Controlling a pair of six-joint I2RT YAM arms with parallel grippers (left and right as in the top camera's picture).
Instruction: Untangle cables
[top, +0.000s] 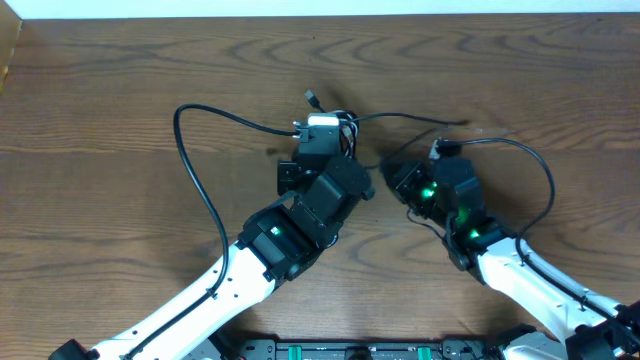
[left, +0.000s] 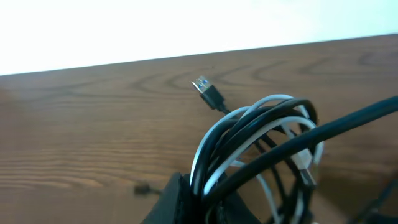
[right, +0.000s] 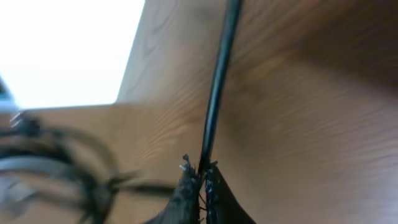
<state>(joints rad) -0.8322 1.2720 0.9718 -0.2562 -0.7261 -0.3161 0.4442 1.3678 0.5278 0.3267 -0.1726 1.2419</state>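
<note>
Tightly, left claw (left: 202, 196) pinches looped black-and-white cables (left: 273, 98) — right claw (right: 200, 174) clamps one thin black cord (right: 218, 81).

The table (top: 120, 70) is evenly lit in the overhead view, and only faint, soft shadows are seen. Beyond the table edge, both wrist views are blown out to white. The cable bundle (left: 273, 99) is rendered fairly sharp; the black cable (right: 218, 81) is fairly sharp near the grippers.
</note>
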